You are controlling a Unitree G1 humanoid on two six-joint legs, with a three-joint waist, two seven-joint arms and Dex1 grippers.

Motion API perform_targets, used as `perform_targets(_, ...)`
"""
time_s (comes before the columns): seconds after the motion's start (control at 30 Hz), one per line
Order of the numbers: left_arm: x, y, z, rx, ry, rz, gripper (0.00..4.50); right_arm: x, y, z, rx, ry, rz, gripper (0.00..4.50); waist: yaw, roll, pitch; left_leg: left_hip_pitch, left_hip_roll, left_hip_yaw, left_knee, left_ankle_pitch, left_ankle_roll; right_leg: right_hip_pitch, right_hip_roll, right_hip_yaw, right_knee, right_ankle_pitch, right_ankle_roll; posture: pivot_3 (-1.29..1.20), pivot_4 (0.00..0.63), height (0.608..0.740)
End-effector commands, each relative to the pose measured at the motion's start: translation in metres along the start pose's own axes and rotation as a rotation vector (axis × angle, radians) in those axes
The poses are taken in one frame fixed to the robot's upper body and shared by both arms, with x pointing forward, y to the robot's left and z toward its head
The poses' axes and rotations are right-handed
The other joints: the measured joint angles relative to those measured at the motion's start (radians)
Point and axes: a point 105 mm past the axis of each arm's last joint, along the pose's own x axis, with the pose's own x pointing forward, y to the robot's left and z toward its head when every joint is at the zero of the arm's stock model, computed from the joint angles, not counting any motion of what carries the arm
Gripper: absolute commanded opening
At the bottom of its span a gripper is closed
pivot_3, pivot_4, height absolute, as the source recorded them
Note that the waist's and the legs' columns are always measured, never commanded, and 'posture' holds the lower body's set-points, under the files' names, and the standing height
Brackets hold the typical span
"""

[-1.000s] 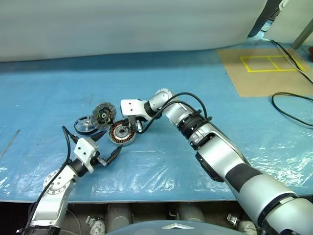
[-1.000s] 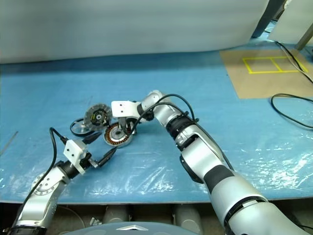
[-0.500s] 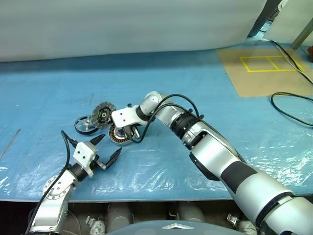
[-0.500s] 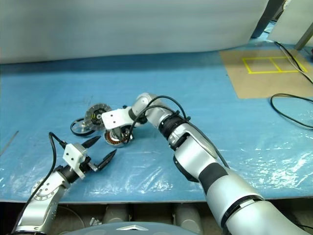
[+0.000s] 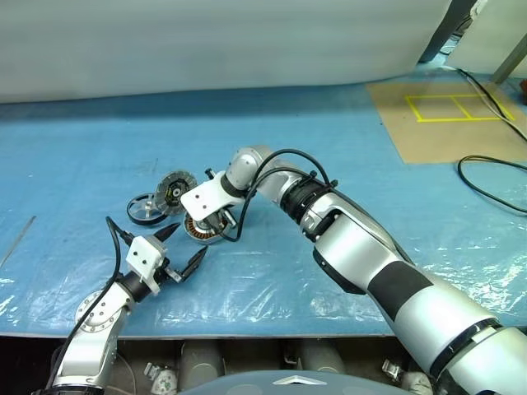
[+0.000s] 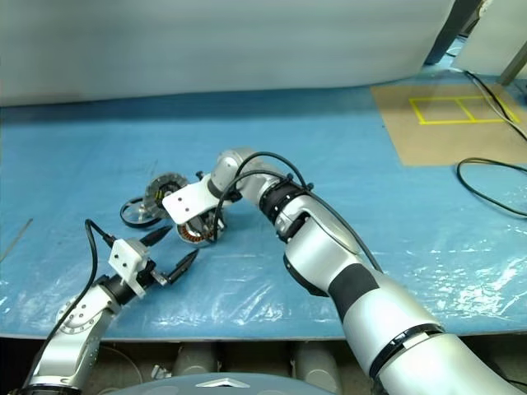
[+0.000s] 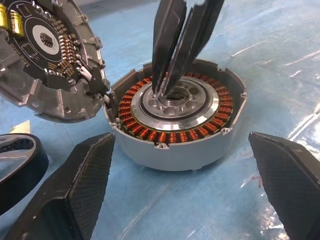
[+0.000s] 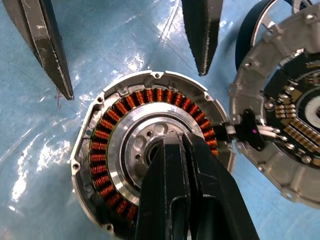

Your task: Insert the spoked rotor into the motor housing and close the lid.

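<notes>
The motor housing [image 7: 175, 131], a round silver cup with copper windings around a silvery hub, lies on the blue sheet. My right gripper [image 8: 175, 142] is shut with nothing in it. It points down into the housing's centre, its fingertips [image 7: 167, 87] at the hub hole. The lid [image 5: 174, 188], a silver disc with a circuit board, leans beside the housing, joined to it by wires. The spoked rotor [image 5: 144, 209], a dark ring, lies just beyond the lid. My left gripper [image 5: 183, 247] stands open, level, facing the housing from a short way off.
A clear plastic film covers the blue sheet [image 5: 346, 156]. A brown board with yellow tape marks [image 5: 449, 115] and a black cable [image 5: 494, 185] lie far right. A pale curtain [image 5: 206, 41] hangs along the back.
My right wrist has rolled and tipped down, bringing the shut fingertips from the housing's rim side onto its centre. The left gripper has stayed open where it was.
</notes>
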Motion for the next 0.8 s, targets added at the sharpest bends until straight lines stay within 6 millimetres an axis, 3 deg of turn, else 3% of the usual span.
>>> perform_targets(0.03, 0.0, 0.0, 0.009, 0.025, -0.03, -0.004, 4.5, -0.011, -0.013, 0.011, -0.029, -0.026, -0.035, 0.05, 0.0, 0.0, 0.0, 0.0, 0.0, 0.0, 0.0, 0.0, 0.0, 0.0, 0.0, 0.0, 0.0, 0.0, 0.0, 0.0, 0.15, 0.74)
perform_targets(0.8, 0.001, -0.001, 0.009, 0.03, -0.024, -0.013, 4.5, 0.007, 0.012, -0.009, 0.009, 0.013, 0.026, 0.05, 0.0, 0.0, 0.0, 0.0, 0.0, 0.0, 0.0, 0.0, 0.001, 0.0, 0.0, 0.0, 0.0, 0.0, 0.0, 0.0, 0.15, 0.74)
